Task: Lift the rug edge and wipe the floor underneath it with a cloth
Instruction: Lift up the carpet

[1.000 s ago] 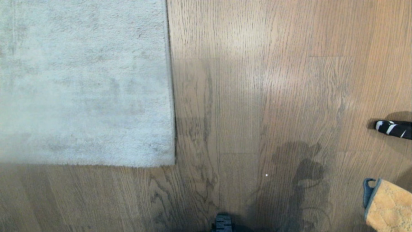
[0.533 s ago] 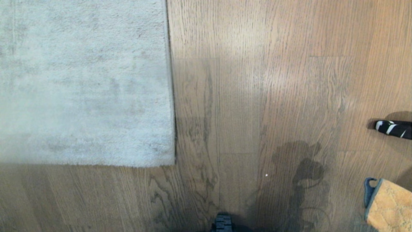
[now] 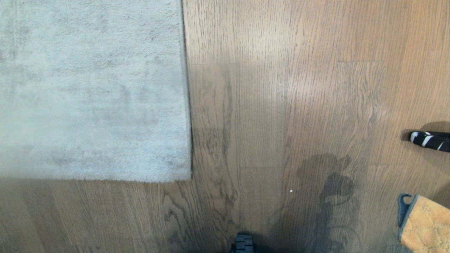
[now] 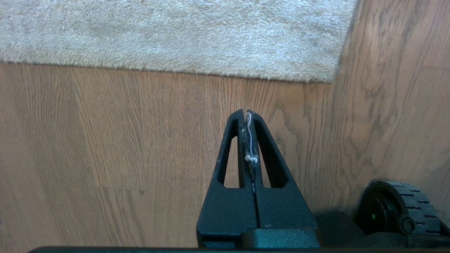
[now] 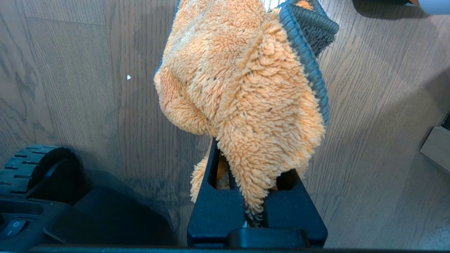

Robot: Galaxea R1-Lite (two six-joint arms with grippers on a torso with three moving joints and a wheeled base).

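Right gripper [image 5: 246, 147] clamped on orange cloth [image 5: 246, 80] with grey trim, cloth draped over fingers, hanging above floor [image 3: 281, 105] at near right. Left gripper [image 4: 246, 114] pressed fully together, nothing held but white lint thread [image 4: 250, 154], poised over bare planks just near of rug edge [image 3: 188, 105]. Rug flat, corner at near right of rug. Black-and-white striped object [image 3: 430, 140] far right. Base wheel [image 3: 244, 243] at near centre.

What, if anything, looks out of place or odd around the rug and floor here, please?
A white thread with a fluff knot is caught between the shut fingers of the left tool. A small white speck lies on the floor, right of the rug edge, which lies flat. A black-and-white striped object pokes in at the right.
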